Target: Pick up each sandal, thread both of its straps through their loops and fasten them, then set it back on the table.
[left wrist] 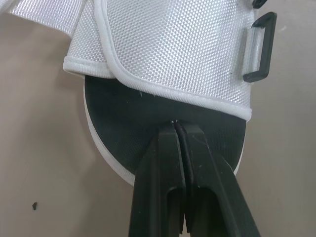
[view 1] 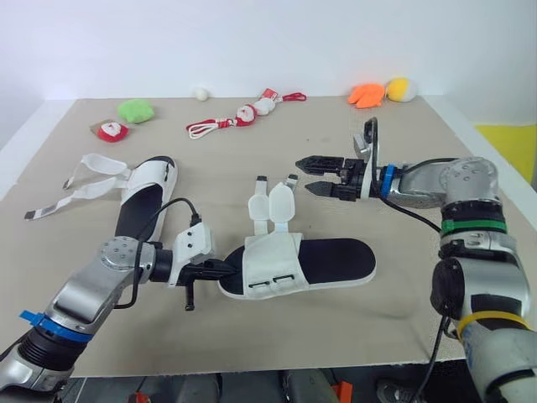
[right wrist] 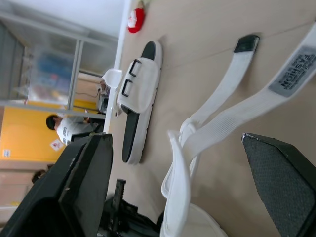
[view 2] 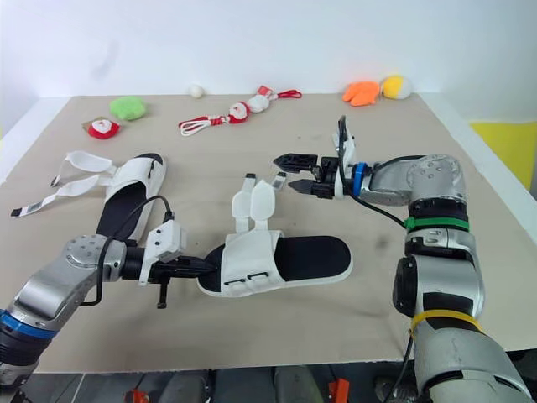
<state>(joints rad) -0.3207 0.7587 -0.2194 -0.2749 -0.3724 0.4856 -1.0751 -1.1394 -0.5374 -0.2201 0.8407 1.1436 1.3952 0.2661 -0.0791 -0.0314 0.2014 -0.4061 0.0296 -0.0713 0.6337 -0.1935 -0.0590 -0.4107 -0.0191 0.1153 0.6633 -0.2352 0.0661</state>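
Bench (view 1: 361, 327) with a beige top carries two white sandals with black footbeds. The near sandal (view 1: 331, 260) lies in the middle, toe toward the robot's left. Its two straps (view 1: 281, 201) are flipped open onto the bench on the far side, unthreaded. Two black loops (view 1: 273, 281) sit on the near side of its upper. The far sandal (view 1: 147, 197) lies at the left, well apart, with the far straps (view 1: 84, 180) spread out to the left.

The left end effector (view 1: 228, 270) is at the near sandal's toe. Its fingers (left wrist: 163, 163) are pressed together, tips on the footbed right at the hem of the upper; whether they pinch anything cannot be told. The right end effector (view 1: 304, 175) hovers just to the right of the strap ends, fingers (right wrist: 84, 182) spread wide, holding nothing.

Small toys lie along the far edge: a red-and-white corded one (view 1: 243, 116), a green one (view 1: 135, 110), an orange one (view 1: 367, 94) and a yellow one (view 1: 401, 88).
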